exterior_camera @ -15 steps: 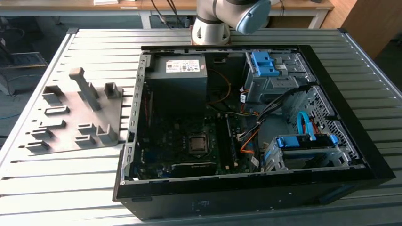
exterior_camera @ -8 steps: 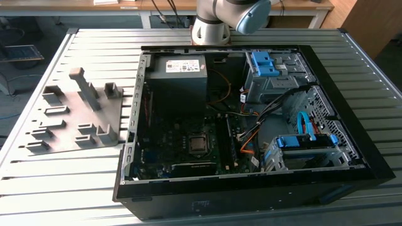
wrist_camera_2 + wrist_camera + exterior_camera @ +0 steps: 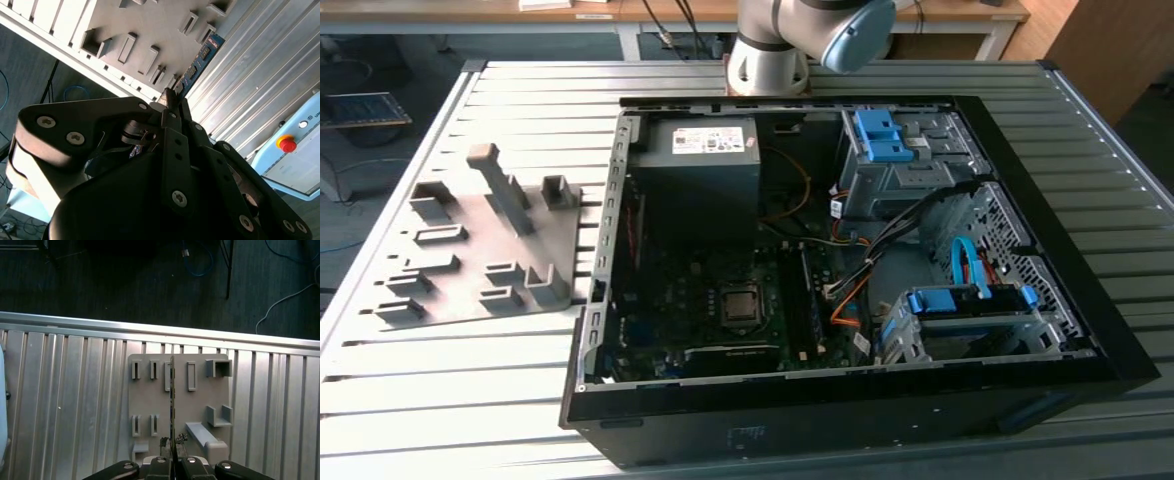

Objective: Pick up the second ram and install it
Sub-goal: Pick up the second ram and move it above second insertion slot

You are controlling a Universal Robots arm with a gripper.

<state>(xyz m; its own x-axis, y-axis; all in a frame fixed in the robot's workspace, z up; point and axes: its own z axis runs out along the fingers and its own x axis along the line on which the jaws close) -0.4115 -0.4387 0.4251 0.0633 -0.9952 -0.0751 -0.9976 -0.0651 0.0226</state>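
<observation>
Gripper (image 3: 173, 463) holds 2nd ram (image 3: 172, 400): thin, dark, edge-on.

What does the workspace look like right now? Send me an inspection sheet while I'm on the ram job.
Surface: ribbed metal table, carrying the open computer case and the grey fixture.
Job's things: second ram held edge-on, with the fixture below it in the first wrist view; they do not touch.
Clutter: nothing seen.
Gripper: gripper shut on the second ram.
Cables: bundled leads inside the case; white cable on the floor beyond the table edge.
Surroundings: red stop button on a pale handheld control panel in the second wrist view; wooden desk beyond the table in the exterior view.
</observation>
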